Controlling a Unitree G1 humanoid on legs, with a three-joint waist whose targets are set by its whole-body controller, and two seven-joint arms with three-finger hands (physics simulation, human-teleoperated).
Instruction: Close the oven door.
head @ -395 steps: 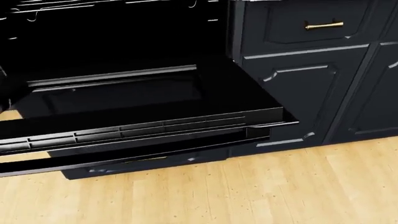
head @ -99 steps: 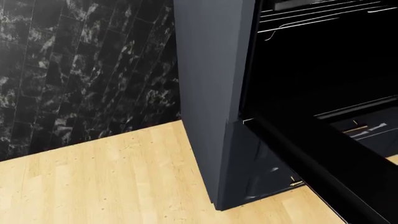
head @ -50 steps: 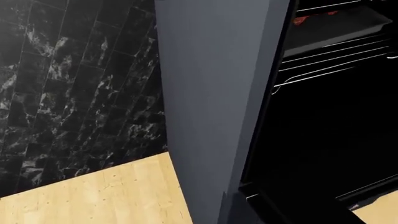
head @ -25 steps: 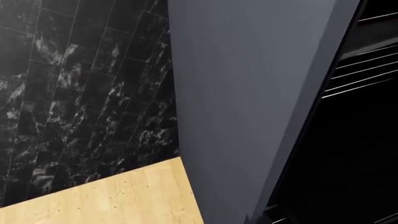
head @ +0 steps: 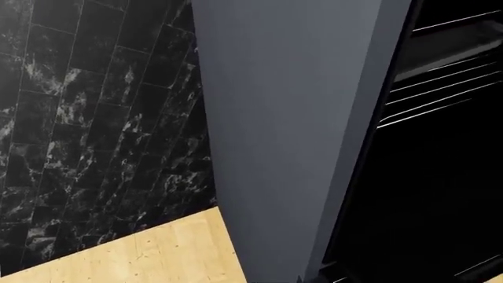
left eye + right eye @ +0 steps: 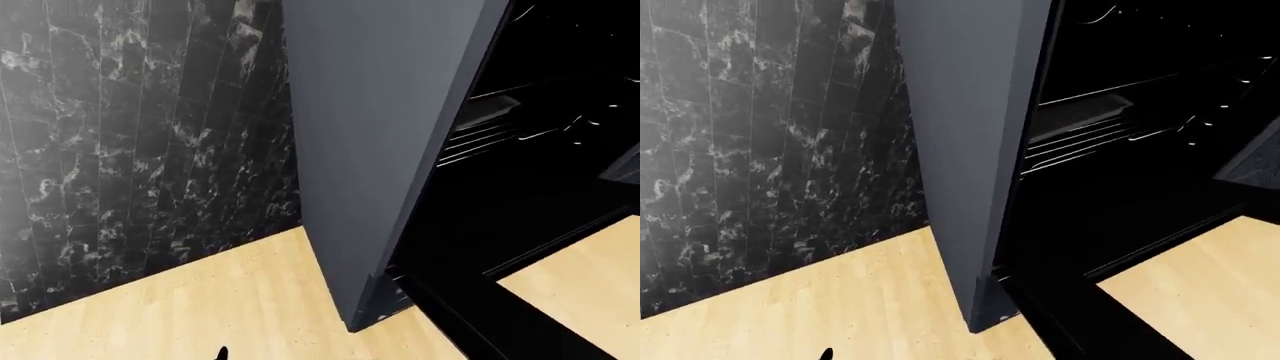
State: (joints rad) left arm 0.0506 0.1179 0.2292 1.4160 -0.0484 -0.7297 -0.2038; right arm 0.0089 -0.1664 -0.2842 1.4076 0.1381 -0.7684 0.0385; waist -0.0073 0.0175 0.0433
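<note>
Oven door (image 6: 500, 315) hangs open, low right | hands out of view, grip unknown | risk: standing beside cabinet side (image 5: 291, 135), reach misses door.

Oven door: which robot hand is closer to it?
Cannot tell: neither hand is in view. The open oven door lies at the left-eye view's bottom right, below the racks.

Wall (image 6: 120, 150): occupied the left of the eye views, above the floor (image 6: 200, 307).
Side panel (image 6: 380, 135): stood right of the wall.
Oven cavity (image 6: 1140, 150): lay right of the panel, racks (image 6: 1090, 139) inside.
Oven door (image 6: 500, 315): lay open at lower right, over the floor.
</note>
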